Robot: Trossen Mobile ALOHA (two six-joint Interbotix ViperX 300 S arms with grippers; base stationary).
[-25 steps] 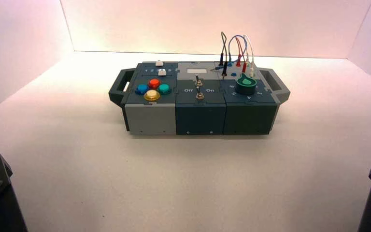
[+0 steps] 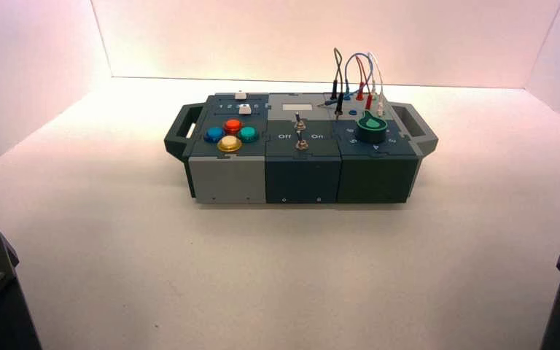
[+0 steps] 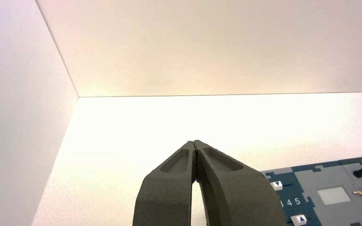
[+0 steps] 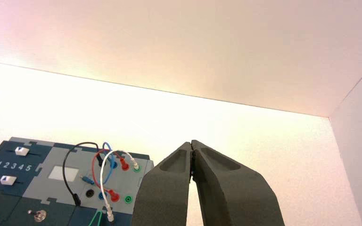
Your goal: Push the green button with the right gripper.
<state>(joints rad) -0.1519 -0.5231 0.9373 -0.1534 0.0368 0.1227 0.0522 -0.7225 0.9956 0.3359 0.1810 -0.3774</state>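
Box, on the bench; landmark for all entries below.

Green button, one, small, round, domed, translucent: on the left part of the box's top, rightmost of four coloured buttons. Red button just beside it on the far side, blue button across the cluster, yellow button on the near side. Not to be taken for the larger dark-green knob on the box's right part.

Handling, as judged: light cap, probably smooth hard plastic, sprung, short in travel. Nothing to grasp; it wants a straight press at the crown of the dome. An off-centre push may slide off the curve or catch the red or yellow neighbour. Moderate force should do.

Right end effector: fingers together, tips meeting in a point, holding nothing; well apart from the box, on its near right side. Shape suits pressing as it is. Next move, as judged: travel leftward to above the green button, then straight down. Press not yet made.

Left end effector: idle, fingers together, on the near left side of the box.
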